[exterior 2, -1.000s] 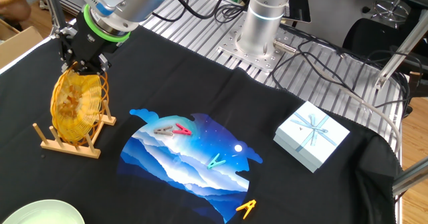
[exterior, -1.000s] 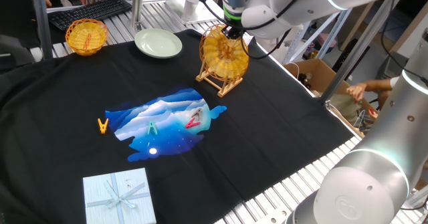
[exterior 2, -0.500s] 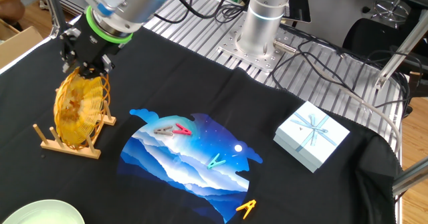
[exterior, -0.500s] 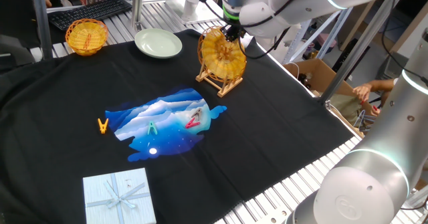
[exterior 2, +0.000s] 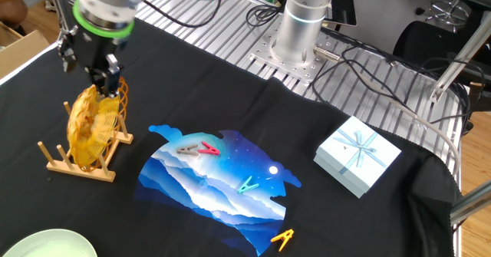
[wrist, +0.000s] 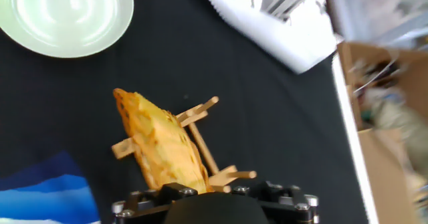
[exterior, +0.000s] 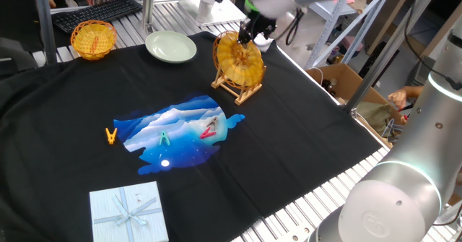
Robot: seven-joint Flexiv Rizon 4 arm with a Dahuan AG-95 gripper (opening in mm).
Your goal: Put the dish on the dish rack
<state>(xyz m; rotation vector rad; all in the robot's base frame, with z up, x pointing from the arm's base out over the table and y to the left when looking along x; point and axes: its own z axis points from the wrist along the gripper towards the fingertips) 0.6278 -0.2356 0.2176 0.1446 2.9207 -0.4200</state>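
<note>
One fixed view shows the dish [exterior: 239, 59] standing on edge in the dish rack [exterior: 237, 92], held between the upright pegs and leaning a little. The gripper [exterior: 255, 31] is down at the dish's top rim; it is blurred, but its fingers are open. Beyond the rack lies a pale green plate [exterior: 171, 46], and farther off on that side sits a small yellow basket [exterior: 93, 39]. On the near side of the rack is a blue printed mat [exterior: 180, 135] with a few clothes pegs on it (one orange peg [exterior: 111, 136] lies off the mat, on the black cloth [exterior: 289, 141]). Well past the mat from the rack rests a pale blue gift box [exterior: 128, 213].

The other fixed view has the gripper [exterior 2: 100, 67] right over the dish [exterior 2: 95, 123], with the rack [exterior 2: 80, 163] beneath and the gift box [exterior 2: 358, 156] far across the cloth from it.

In the hand view the dish [wrist: 160, 145] appears edge-on in the rack [wrist: 207, 154], with the green plate [wrist: 65, 15] well apart from it.
</note>
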